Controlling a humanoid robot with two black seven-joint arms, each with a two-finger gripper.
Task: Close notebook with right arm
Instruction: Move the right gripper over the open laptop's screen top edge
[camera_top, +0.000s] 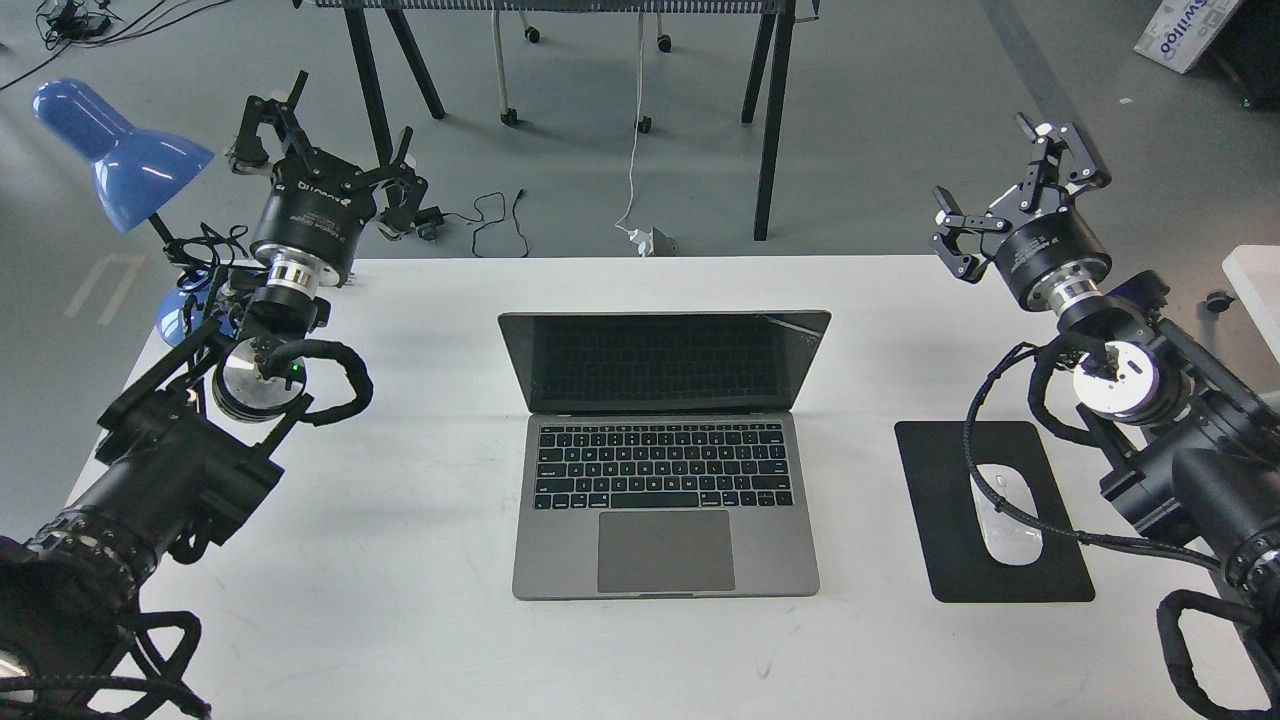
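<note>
The notebook (665, 480), a slim space-grey laptop with black keys and a large trackpad, lies open in the middle of the white table (420, 620). Its dark screen (664, 362) stands upright and faces me. My right gripper (1015, 195) is open and empty, raised over the table's far right edge, well to the right of the screen. My left gripper (325, 150) is open and empty beyond the table's far left corner.
A black mouse pad (945, 560) with a white mouse (1005, 515) lies right of the notebook, under my right arm's cable. A blue desk lamp (110, 140) stands at the far left corner. Dark table legs (770, 130) and cables stand on the floor behind.
</note>
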